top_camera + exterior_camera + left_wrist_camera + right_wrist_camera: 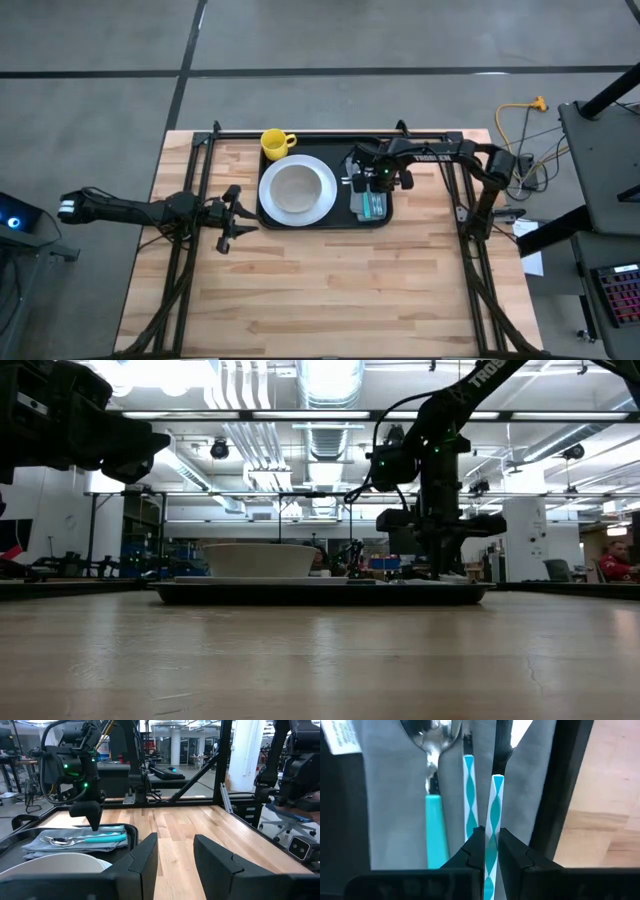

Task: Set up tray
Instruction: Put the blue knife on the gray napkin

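Left gripper (237,214) hovering over the wooden desk (330,290) just left of the tray, fingers (145,857) parted about a quarter of the way, nothing between them. Left arm stretched in from the desk's left edge.

Black tray (268,220) lying flat toward the far middle of the desk, long side across. Yellow mug (277,143) standing in the tray's far-left corner, handle pointing right. White plate (322,200) filling the tray's left and middle, with a white bowl (296,188) seated on it; in the low view the bowl (260,558) rising above the tray's rim (320,593).

Grey folded napkin (372,205) laid in the tray's right part, just beside the plate. On the napkin, side by side and lengthwise: a spoon with a teal handle (434,827), then a utensil with a blue-and-white patterned handle (469,795), then a second patterned handle (495,815) nearest the tray's right rim.

Right gripper (372,183) down over the napkin, pointing at the tray, fingers (512,847) nearly together and pinching that second patterned handle. Right arm reaching in from the desk's far-right side.

Beyond the desk's right edge, a yellow cable (515,112) on the floor.
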